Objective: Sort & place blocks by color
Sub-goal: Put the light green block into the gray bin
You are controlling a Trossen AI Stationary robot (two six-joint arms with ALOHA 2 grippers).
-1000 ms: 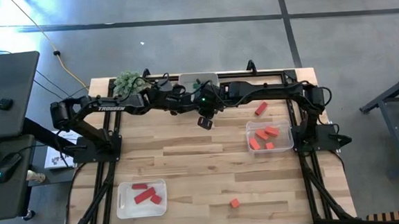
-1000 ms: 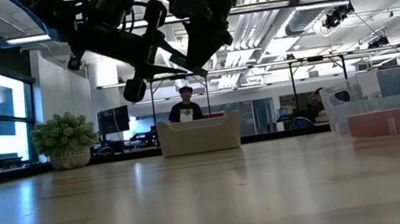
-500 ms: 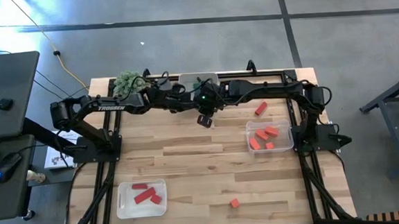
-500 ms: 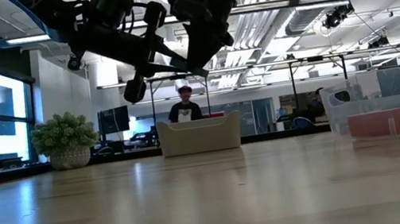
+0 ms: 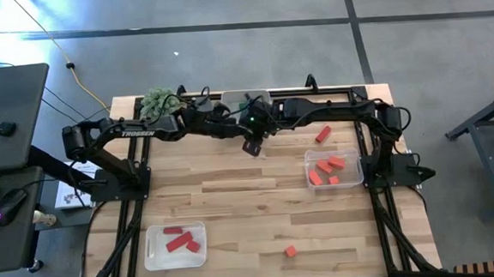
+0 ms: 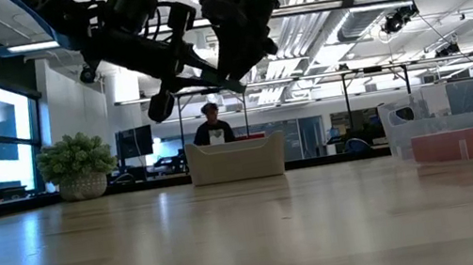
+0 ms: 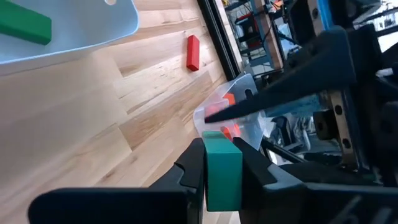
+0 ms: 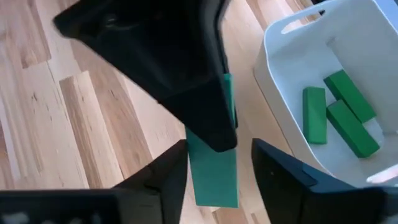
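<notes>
**Green block passes between the two grippers above the table's far middle**

Both arms meet over the far middle of the wooden table (image 5: 233, 191), just in front of the white tray (image 8: 292, 93) that holds three green blocks (image 8: 314, 115). The left gripper (image 7: 219, 163) is pressed together on a green block (image 7: 222, 171), which sits between its two dark fingers. In the right wrist view, the same green block (image 8: 212, 168) stands between the fingers of the right gripper (image 8: 214, 165), and these fingers are spread a little, with a gap on the right side of the block. In the low view both grippers hang high above the table surface.

On the right side of the table, a clear tray (image 5: 333, 169) contains several orange-coral blocks (image 5: 324, 166), and one red block (image 5: 322, 135) lies on the wood just beyond it. Near the front left, another clear tray (image 5: 175, 246) holds red blocks (image 5: 178, 240). One small orange-coral cube (image 5: 290, 251) lies alone on the wood near the front edge. A green plant ball (image 5: 160, 101) sits at the far left corner
</notes>
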